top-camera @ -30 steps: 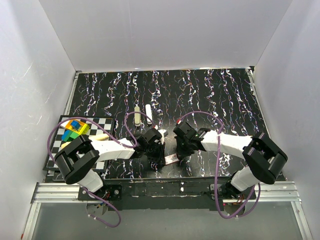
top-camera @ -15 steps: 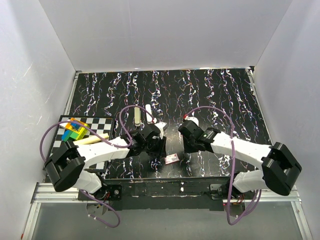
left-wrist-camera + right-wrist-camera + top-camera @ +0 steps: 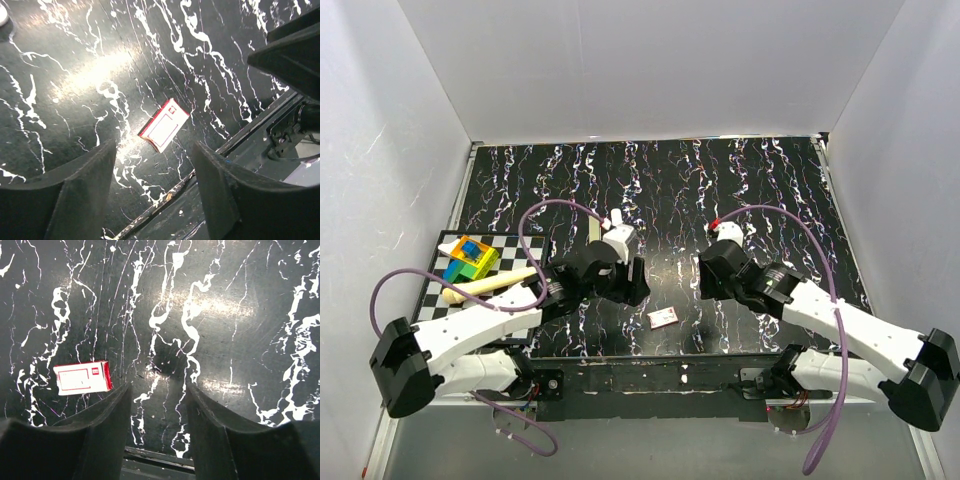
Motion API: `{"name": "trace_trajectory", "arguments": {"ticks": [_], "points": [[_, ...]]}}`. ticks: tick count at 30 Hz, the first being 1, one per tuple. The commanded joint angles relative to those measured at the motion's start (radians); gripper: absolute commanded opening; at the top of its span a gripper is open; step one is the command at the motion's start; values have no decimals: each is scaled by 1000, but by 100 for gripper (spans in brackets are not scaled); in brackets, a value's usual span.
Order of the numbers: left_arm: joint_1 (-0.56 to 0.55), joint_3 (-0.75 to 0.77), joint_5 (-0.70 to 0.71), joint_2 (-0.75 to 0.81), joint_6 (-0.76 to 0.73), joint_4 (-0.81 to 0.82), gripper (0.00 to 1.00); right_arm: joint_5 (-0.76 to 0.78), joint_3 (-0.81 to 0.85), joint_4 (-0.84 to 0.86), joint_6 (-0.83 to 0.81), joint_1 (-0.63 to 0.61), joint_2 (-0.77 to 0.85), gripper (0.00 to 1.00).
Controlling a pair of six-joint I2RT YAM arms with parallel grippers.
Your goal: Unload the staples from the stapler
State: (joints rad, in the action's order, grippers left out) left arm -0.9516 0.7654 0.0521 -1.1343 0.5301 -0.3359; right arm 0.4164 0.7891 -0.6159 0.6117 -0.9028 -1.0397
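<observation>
White walls (image 3: pixel 650 60), black marbled tabletop (image 3: pixel 720 180)

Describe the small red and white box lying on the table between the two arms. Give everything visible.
The box is small, flat and rectangular, and looks like cardboard. It has a white face framed by a thin red line, a red band with a small pale mark at one short end, and red edges. It lies flat on the black marbled table, near the front edge and skewed to it. Nothing but the table touches it.

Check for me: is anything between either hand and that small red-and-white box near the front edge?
Nothing visible. The box lies alone on the black marbled tabletop, between the open left hand and the open right hand, with only bare surface between it and each.
</observation>
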Motion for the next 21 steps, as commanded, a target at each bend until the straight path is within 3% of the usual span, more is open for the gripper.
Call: {"name": "trace_trajectory", "arguments": {"ticks": [1, 4, 5, 7, 11, 13, 21], "points": [[-4, 63, 98, 85, -44, -66, 65, 44, 24, -39, -53, 5, 53, 60], [-4, 95, 140, 120, -65, -103, 70, 59, 48, -53, -78, 5, 92, 68], [-4, 106, 161, 131, -67, -121, 71, 65, 61, -65, -82, 5, 104, 81], [-4, 130, 189, 156, -77, -153, 78, 79, 81, -84, -93, 5, 128, 86], [-4, 155, 248, 221, -93, -198, 87, 107, 111, -105, -118, 5, 185, 88], [-3, 166, 267, 243, -102, -218, 98, 117, 130, -108, -127, 5, 210, 89], [-4, 221, 305, 298, -127, -290, 98, 96, 222, -165, -167, 5, 245, 91]]}}
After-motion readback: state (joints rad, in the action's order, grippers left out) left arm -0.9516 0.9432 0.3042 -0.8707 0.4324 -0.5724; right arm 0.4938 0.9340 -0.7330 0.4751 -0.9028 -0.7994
